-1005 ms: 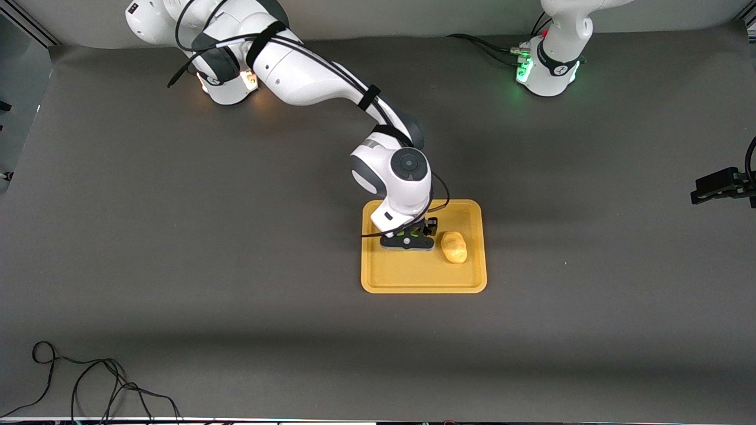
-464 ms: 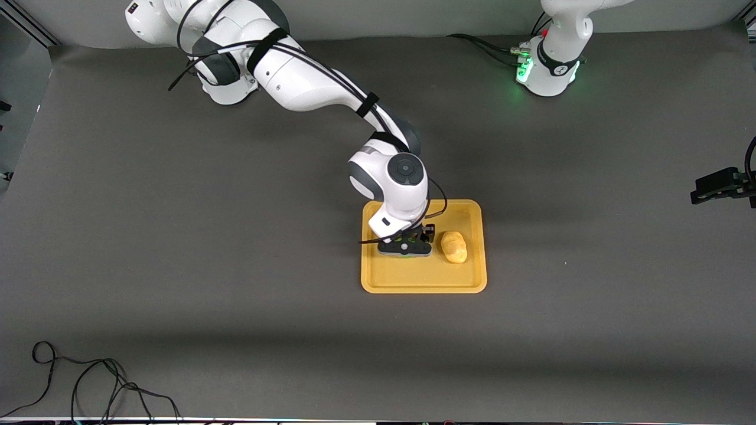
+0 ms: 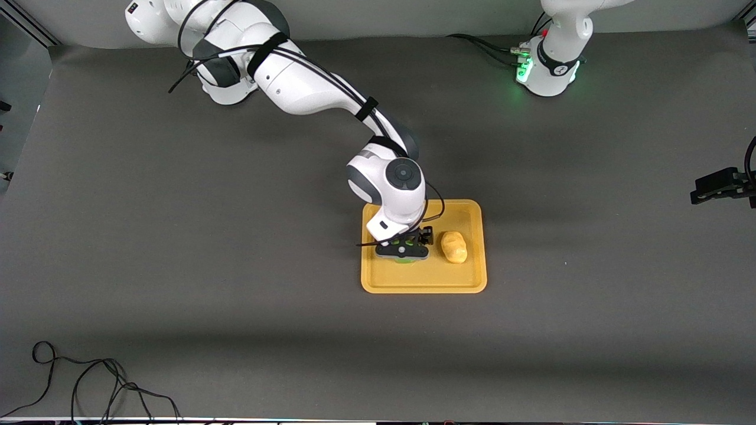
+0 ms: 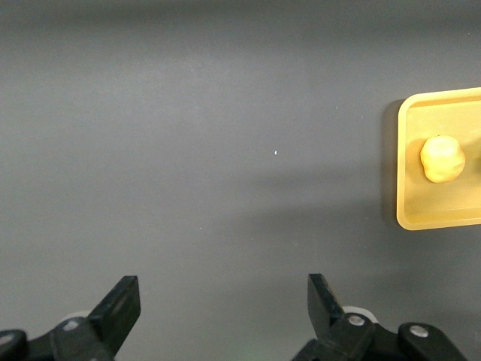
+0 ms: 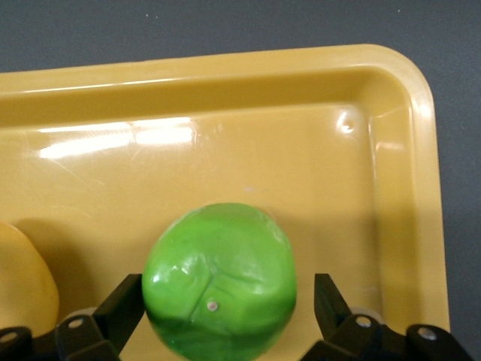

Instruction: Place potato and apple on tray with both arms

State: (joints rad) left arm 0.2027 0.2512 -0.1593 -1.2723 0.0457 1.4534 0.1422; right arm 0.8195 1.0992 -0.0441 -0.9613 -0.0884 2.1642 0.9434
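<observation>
Around your work area you have a dark grey table (image 3: 177,236); a loose black cable (image 3: 88,378) lies coiled on it at the edge nearest the front camera, toward the right arm's end, well apart from everything else; your own black left gripper (image 3: 723,186) juts in at the left arm's end; nothing lies on the mat between these and the tray.

Your tray (image 3: 422,277) sits near the middle of the table; in it the potato (image 3: 453,247) rests toward the left arm's end, and the apple (image 5: 219,280) sits just beside it, toward the right arm's end, low over or on the tray floor; you cannot tell which. In the front view the apple shows only as a green sliver under the gripper.

Your right gripper (image 3: 403,250) is down inside the tray; its fingers (image 5: 124,308) stand spread on either side of the apple with a gap visible at only one side, so it is not clamping the fruit. Your left gripper (image 4: 224,312) waits with fingers wide apart and nothing between them, over bare table, the tray and potato off to one side.

You will find no readable writing or labels on any of these.
</observation>
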